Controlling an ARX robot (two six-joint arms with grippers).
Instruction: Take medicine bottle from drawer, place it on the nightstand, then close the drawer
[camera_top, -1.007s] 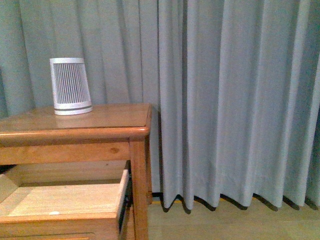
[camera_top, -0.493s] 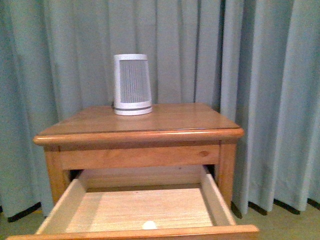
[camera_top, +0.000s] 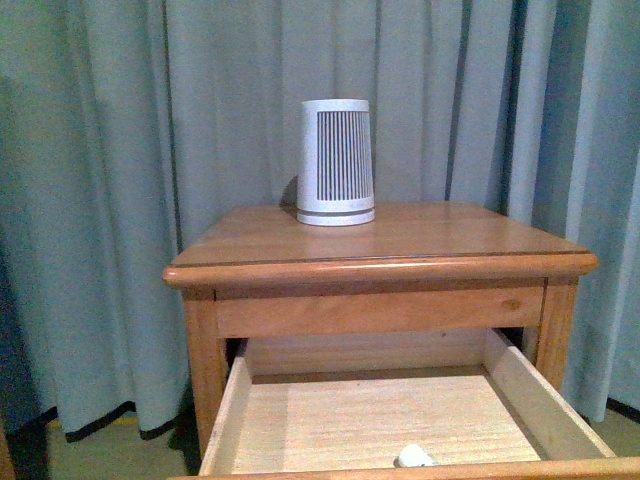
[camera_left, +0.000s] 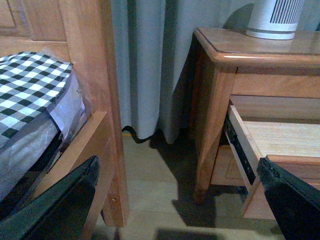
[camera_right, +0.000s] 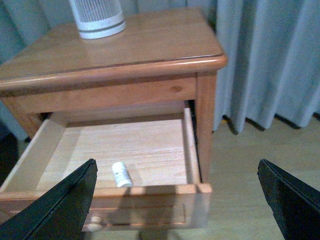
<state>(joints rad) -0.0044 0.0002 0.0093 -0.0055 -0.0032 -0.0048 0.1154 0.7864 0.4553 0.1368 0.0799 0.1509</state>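
Observation:
The nightstand (camera_top: 420, 235) stands before a grey curtain with its upper drawer (camera_top: 225, 420) pulled out. The medicine bottle (camera_top: 413, 458) lies on its side on the pale drawer floor, close behind the front panel. In the right wrist view the medicine bottle (camera_right: 120, 174) lies inside the drawer (camera_right: 190, 145), just beyond the front panel and its knob (camera_right: 92, 226). My right gripper (camera_right: 175, 205) hangs open in front of the drawer, holding nothing. My left gripper (camera_left: 177, 210) is open over the floor, left of the nightstand (camera_left: 215, 85). Neither arm shows in the front view.
A white ribbed device (camera_top: 337, 162) stands at the back of the nightstand top. A bed with a checked cover (camera_left: 30, 85) and a wooden bedpost (camera_left: 95, 100) stand left of the nightstand, with a floor gap between them. The curtain (camera_top: 100, 200) hangs behind.
The front view has swung left, so the nightstand has shifted from the picture's left edge to its middle and right. The bottle now shows more fully in the drawer.

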